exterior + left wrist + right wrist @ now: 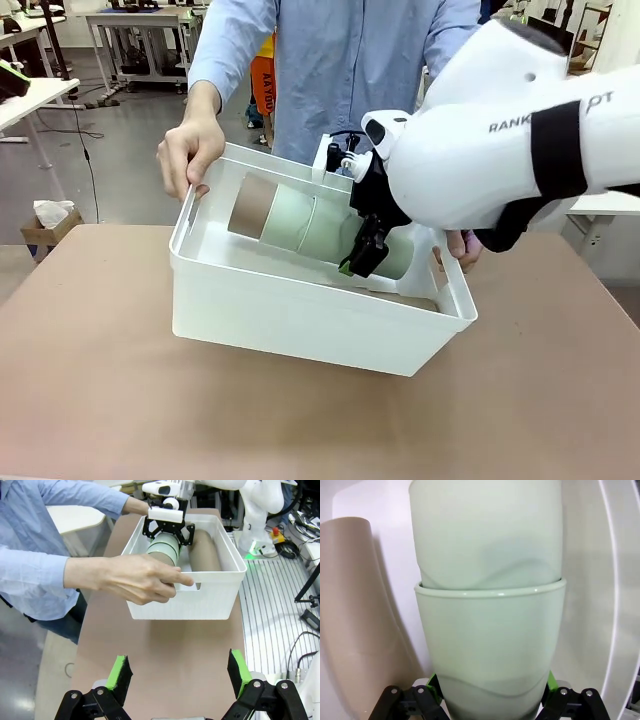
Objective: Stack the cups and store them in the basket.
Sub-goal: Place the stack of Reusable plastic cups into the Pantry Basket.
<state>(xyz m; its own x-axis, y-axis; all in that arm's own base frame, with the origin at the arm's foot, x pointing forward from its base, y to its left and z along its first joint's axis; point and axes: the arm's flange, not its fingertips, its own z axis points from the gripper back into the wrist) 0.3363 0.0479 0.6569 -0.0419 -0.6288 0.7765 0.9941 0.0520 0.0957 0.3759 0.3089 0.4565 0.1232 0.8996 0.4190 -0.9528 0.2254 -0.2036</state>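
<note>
Over brown table [90, 380], tilted basket [300, 330] steadied by hands [190, 150] so right gripper [362, 255], clamping nested cups [300, 218], lowers them; left gripper [177, 675] open.

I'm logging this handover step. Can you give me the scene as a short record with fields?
basket: white, tilted, held by the person's hands at both short ends
cup stack: mint cups nested, brown one at the far end, lying inside the basket
second stack: brown, beside it
right gripper: shut on the mint stack
left gripper: open, holding nothing, over the table
</note>
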